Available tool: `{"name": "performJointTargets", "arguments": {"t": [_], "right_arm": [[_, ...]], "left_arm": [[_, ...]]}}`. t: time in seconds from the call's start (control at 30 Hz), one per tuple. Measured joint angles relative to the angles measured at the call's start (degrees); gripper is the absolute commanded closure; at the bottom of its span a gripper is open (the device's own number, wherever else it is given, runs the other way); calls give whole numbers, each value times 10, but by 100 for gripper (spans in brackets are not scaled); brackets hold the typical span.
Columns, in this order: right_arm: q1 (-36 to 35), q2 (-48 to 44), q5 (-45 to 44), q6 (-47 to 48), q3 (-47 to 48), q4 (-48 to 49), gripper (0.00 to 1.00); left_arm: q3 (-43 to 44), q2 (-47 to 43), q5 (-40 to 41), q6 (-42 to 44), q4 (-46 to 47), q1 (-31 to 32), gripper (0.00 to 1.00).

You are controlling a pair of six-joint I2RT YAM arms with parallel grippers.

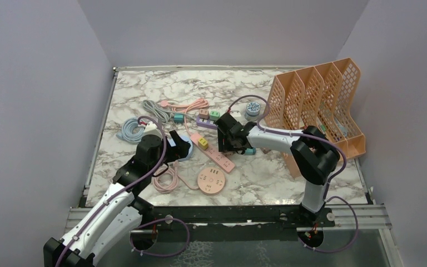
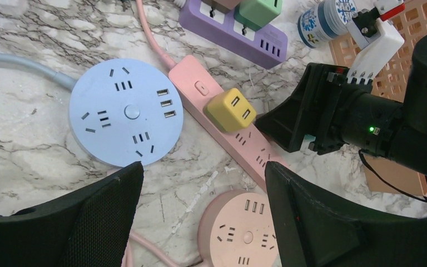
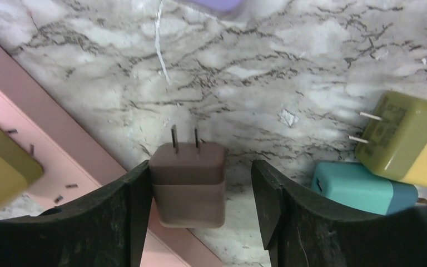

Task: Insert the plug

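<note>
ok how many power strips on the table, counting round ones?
4. Blue round strip at left; pink round strip nearest the arms; pink bar strip right of the blue one, yellow adapter plugged in; purple bar strip farther back. The arms may hide others.

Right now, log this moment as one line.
right gripper: open around brown plug | left gripper: open, empty | plug: on table, not inserted

- Orange file rack (image 1: 318, 100), standing upright.
- Blue-and-white jar (image 1: 253, 109), just left of the rack.
- Purple power strip (image 2: 256, 41), further left of the rack.
- Round pink socket (image 1: 211, 180), well left of the rack, nearer the front edge.
</note>
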State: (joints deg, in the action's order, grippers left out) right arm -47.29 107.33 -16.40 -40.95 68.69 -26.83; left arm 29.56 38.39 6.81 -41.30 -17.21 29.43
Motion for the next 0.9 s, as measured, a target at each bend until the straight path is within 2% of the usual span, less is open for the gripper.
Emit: {"name": "performJointTargets", "arguments": {"t": [0.1,0.37,0.5,0.7,0.9], "right_arm": [[0,-19,8,7,-26,5,37],[0,-46,22,44,-67,35,67],[0,-46,23,90,-70,56,74],[0,-73,18,161,-93,76,75],[0,-214,63,256,-177,165,75]], "left_arm": [[-13,-7,-14,-9,7,0,18],[-24,-2,-62,-26,42,0,18],[-24,15,-84,-31,52,0,18],[-18,45,-109,-48,52,0,17],[-5,71,-160,-79,82,0,16]]}}
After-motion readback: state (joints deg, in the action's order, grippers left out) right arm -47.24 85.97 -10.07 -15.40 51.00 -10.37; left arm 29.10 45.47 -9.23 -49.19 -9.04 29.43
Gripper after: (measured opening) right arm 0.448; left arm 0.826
